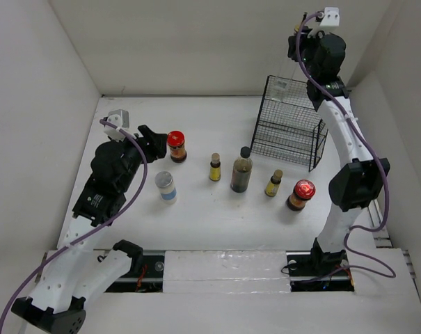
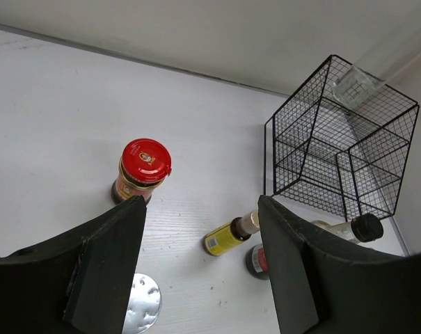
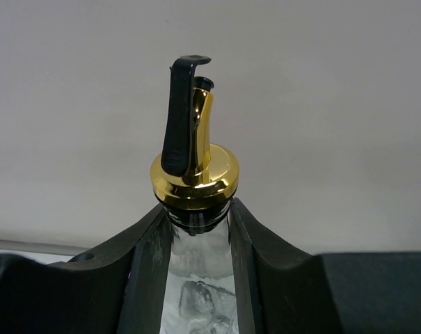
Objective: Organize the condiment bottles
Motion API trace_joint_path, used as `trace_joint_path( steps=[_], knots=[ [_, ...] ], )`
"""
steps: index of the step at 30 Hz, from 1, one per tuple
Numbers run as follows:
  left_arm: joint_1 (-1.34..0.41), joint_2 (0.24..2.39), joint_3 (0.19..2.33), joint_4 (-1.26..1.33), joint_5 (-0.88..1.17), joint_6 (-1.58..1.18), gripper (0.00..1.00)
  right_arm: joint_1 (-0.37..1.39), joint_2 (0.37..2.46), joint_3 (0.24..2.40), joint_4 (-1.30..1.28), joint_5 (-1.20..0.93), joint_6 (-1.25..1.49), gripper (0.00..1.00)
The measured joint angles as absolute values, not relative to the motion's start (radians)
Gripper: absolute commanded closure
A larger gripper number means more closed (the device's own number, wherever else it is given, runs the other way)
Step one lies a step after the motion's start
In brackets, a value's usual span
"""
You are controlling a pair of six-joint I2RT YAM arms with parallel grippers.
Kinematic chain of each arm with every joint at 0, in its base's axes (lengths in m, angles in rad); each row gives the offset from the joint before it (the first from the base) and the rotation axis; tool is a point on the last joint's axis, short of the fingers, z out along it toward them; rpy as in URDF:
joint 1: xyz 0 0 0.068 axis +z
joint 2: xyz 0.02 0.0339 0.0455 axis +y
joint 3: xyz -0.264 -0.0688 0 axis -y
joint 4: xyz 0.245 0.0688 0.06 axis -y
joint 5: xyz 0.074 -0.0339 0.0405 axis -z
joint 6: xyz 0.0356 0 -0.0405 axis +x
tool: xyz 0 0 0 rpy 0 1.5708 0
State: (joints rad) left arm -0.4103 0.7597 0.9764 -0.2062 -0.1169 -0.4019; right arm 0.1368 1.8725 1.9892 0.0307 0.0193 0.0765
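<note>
Biggest first, the tall clear bottle [image 3: 198, 285]: glass body, gold collar and spout, black flip cap. My right gripper [image 3: 200, 219] pinches it at the neck just under that collar, one finger on either side. It hangs upright at the top of the black wire basket [image 1: 290, 132], far right; whether it's inside the rim I can't tell.

My left gripper [image 2: 200, 209] has its fingers spread wide with nothing between them.

The dark black-capped bottle [image 1: 241, 172] stands mid-table, well apart from both grippers. A red-lidded jar [image 2: 142, 170] of dark glass sits just ahead of my left gripper; I can't tell if they touch. The other red-lidded jar [image 1: 301, 195] stands out to the right, in front of the basket.

The white shaker [image 1: 165, 186], blue label, is close beside my left arm. A tiny yellow-labelled bottle [image 1: 215, 167] stands left of the dark one, and a second tiny yellow-labelled bottle [image 1: 273, 183] stands right of it.
</note>
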Motion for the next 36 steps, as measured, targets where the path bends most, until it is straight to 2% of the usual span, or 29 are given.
trace_joint_path(
  steps=[15, 20, 30, 36],
  knots=[
    [-0.41, 0.777, 0.976, -0.206, -0.116, -0.402, 0.39, 0.136, 1.843, 1.787, 0.331, 0.019, 0.083, 0.95],
    [-0.41, 0.776, 0.976, -0.206, -0.116, -0.402, 0.39, 0.136, 1.84, 1.772, 0.358, 0.019, 0.083, 1.0],
    [-0.41, 0.776, 0.976, -0.206, -0.113, -0.402, 0.39, 0.146, 1.84, 1.799, 0.335, 0.027, 0.043, 1.0],
    [-0.41, 0.776, 0.976, -0.206, -0.113, -0.402, 0.39, 0.187, 1.819, 1.7, 0.436, 0.086, -0.056, 1.0]
  ],
)
